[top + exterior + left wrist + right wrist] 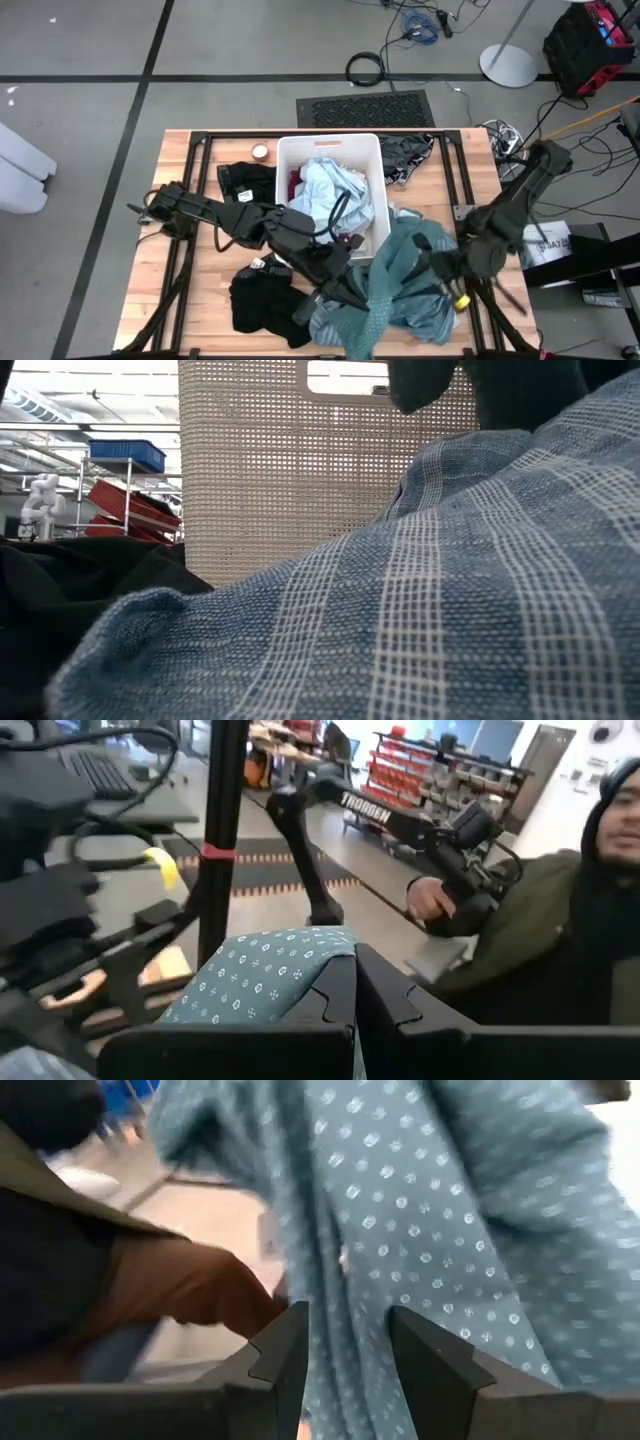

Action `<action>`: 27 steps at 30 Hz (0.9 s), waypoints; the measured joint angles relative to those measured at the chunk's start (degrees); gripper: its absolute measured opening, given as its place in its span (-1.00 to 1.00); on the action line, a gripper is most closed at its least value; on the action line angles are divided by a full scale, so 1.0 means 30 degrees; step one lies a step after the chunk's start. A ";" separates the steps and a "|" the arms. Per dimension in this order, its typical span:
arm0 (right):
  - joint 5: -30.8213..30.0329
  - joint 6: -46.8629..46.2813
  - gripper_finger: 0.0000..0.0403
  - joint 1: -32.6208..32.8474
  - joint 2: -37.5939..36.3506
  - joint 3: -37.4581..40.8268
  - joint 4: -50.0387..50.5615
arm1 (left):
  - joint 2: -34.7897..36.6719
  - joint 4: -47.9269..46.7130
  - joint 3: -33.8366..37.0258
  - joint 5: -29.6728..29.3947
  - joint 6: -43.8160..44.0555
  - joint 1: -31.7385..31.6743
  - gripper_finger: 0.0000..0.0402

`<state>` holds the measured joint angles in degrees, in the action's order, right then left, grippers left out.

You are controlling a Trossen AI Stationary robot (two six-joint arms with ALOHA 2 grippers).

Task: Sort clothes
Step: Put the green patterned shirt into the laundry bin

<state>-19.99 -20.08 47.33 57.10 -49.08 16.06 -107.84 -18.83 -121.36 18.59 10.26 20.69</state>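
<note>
The left gripper (352, 292) is being held near the tabletop's front edge, pinched on a fold of the teal dotted garment (400, 285); in the left wrist view that fabric (265, 975) is being clamped between the closed fingers (330, 1005). The right gripper (447, 270) is being held just beside it, toward the front right corner, with its fingers (285, 1350) spread and the same dotted cloth (420, 1220) hanging between them, not yet squeezed. The garment is thus being spanned between the two grippers, its long axis running from beside the bin toward the front edge, with the left gripper already holding one end. The white bin (372, 165), already holding a light blue garment (325, 190), is lying behind both grippers toward the back edge, nearer the left arm. Black clothes (262, 300) are lying at the front left.
</note>
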 joint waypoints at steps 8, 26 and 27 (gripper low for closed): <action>-0.5734 0.2708 -0.35 0.1543 0.3289 -0.2168 0.0057 | 0.0016 0.0369 0.0000 0.2260 -0.0018 -0.0075 -1.00; -1.0425 0.2448 -0.35 0.5218 0.8269 -0.8875 0.2522 | 0.0023 0.1860 0.0000 0.2439 -0.0692 -0.0138 -0.98; -1.1034 0.2441 -0.35 0.5283 0.8739 -0.8875 0.2384 | 0.0031 0.1899 0.0000 0.2355 -0.0695 -0.0146 -0.98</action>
<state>-53.09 -12.76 63.18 83.32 -75.70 23.21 -107.74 -13.14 -121.36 25.65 8.18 20.25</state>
